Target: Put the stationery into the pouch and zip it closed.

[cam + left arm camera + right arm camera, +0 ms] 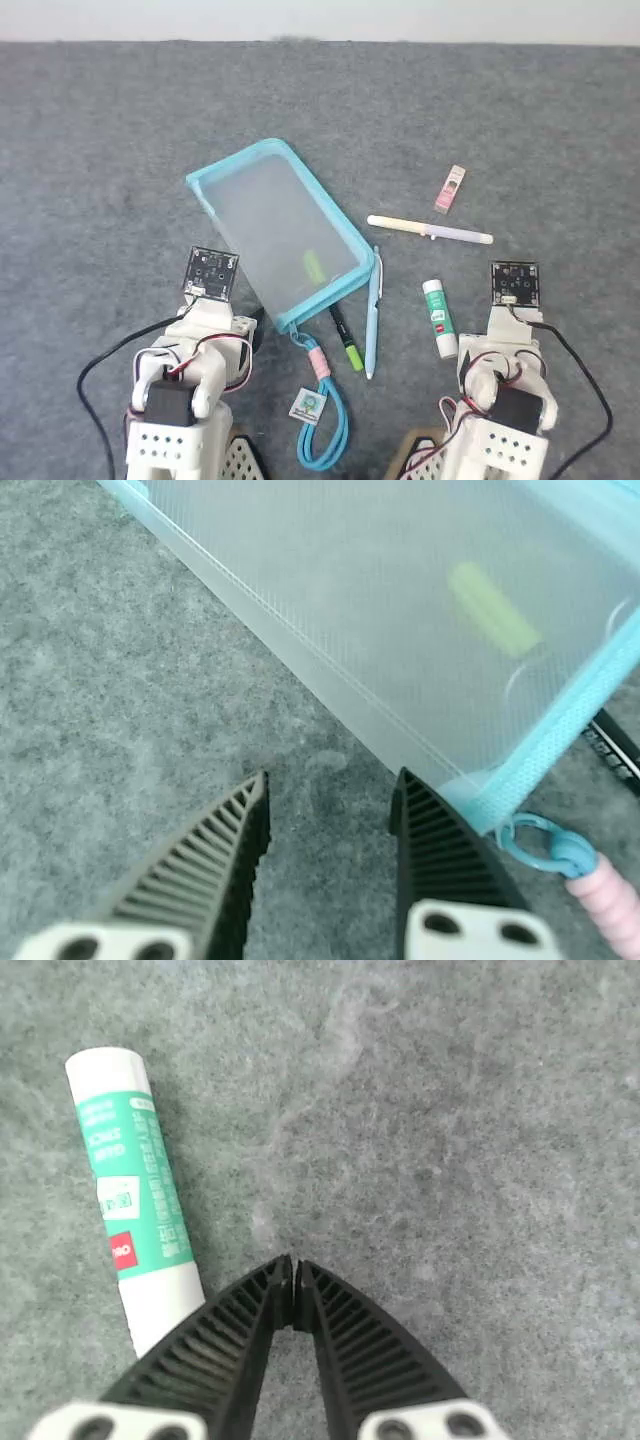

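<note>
Glue stick [135, 1195] lies on the table [480, 1110] just beside the right gripper [294, 1278], whose jaws are closed and empty; its long axis runs roughly along the gripper's own line. Right arm is the nearer one. Left gripper [332, 780] stands part open at the pouch [400, 610] corner by the zip pull [540, 842].

Bright, even light; faint shadows.

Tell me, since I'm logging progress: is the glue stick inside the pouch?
No, the glue stick lies on the carpet, apart from the pouch.
</note>
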